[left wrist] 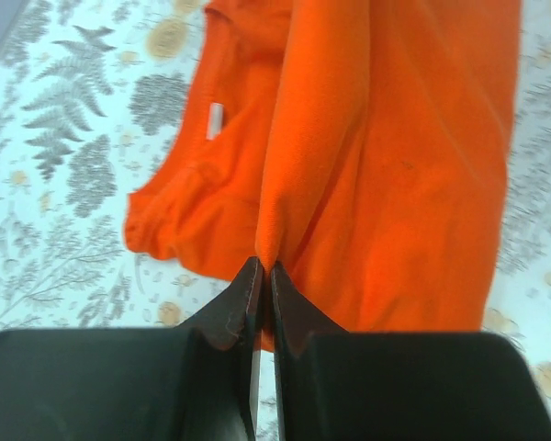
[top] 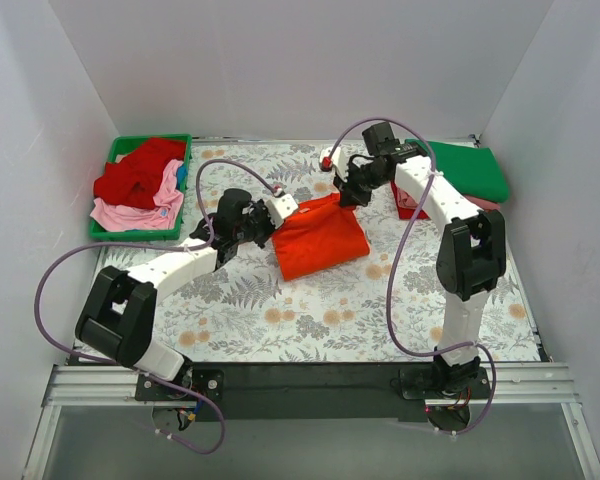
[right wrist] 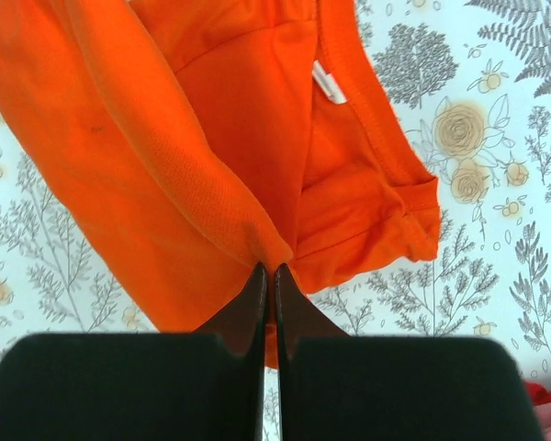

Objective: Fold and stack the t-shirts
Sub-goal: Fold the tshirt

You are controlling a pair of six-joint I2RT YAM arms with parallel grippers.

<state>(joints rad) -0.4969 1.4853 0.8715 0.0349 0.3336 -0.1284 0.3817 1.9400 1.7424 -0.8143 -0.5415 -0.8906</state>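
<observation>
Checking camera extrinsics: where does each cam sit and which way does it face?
Top external: above and behind the robot, looking down on the table; left arm and right arm show.
Left wrist: on the left arm, looking down past the left gripper, shut on the orange t-shirt.
Right wrist: likewise past the right gripper, shut on that shirt.
Both wrist views share the shirt's white neck label.

Open bench [top: 310, 320] is seen along the near edge. Far left is blocked by the green tray [top: 108, 190], far right by a folded green t-shirt [top: 472, 170], the middle by the orange t-shirt [top: 320, 240].
</observation>
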